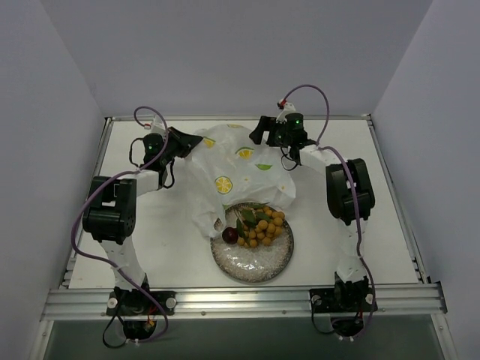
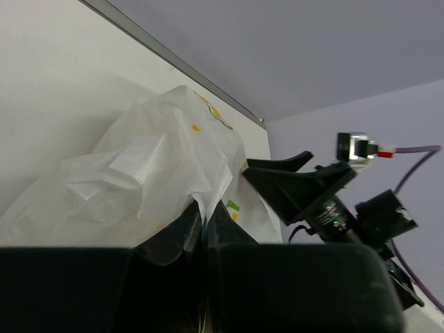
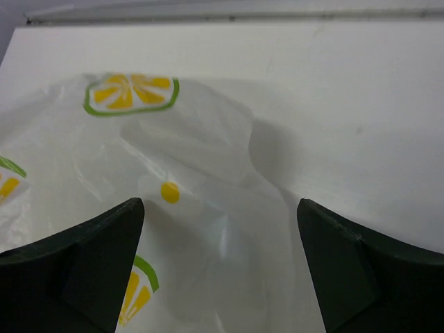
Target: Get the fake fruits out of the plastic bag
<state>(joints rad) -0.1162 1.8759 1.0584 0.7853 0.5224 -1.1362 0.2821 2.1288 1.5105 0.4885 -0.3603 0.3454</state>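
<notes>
The white plastic bag [image 1: 232,174] printed with citrus slices lies at the back middle of the table, its near end draped over the plate. My left gripper [image 1: 193,142] is shut on the bag's left edge [image 2: 198,191] and holds it raised. My right gripper [image 1: 259,133] is open above the bag's back right part [image 3: 208,229], holding nothing. A bunch of yellow-orange berries [image 1: 264,225] with green leaves and one dark maroon ball [image 1: 229,235] lie on the plate [image 1: 252,260] at the bag's mouth. The other fruits are hidden.
The round speckled glass plate sits at the front middle of the white table. A metal rail [image 1: 240,300] runs along the near edge. Grey walls enclose the table on three sides. The right arm's wrist [image 2: 326,201] shows in the left wrist view.
</notes>
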